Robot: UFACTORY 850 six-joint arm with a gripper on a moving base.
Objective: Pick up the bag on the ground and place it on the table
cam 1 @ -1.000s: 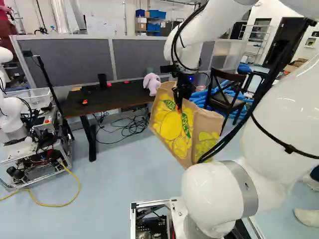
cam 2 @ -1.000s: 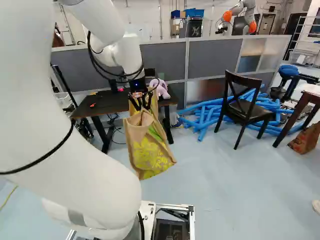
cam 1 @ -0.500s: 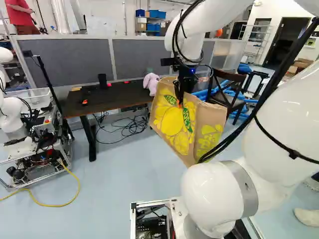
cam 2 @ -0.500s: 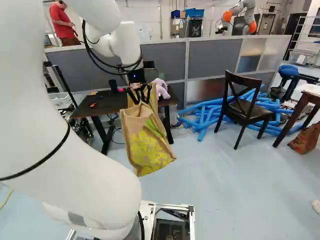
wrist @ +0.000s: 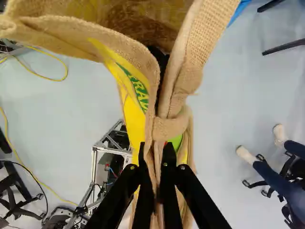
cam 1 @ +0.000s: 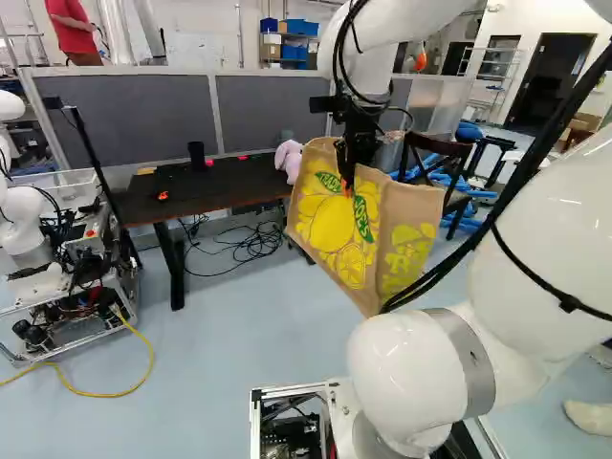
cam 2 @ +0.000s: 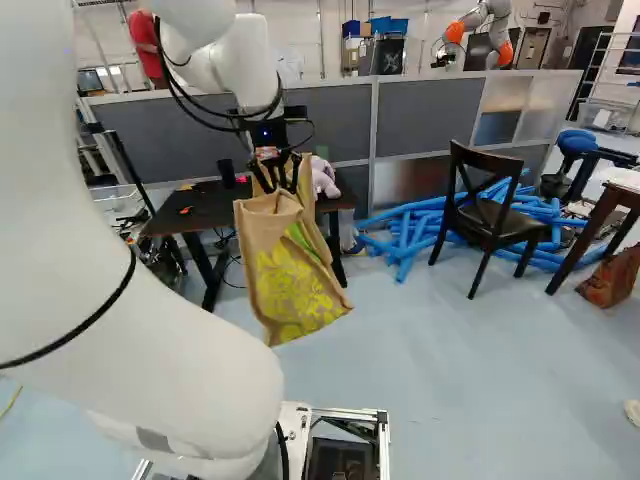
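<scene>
the gripper (wrist: 155, 162) was nearly closed, pinching the bag (cam 1: 327, 222) by its top, presumably so it hung upright, clear of the floor (cam 1: 225, 335), before the table (cam 1: 225, 198).

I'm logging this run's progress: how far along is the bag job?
Pickup looks done: the bag is off the floor, pinched between the jaws. In hand is the carry: it hangs with floor showing around it. Left: getting it over the table, lowering, releasing.
</scene>
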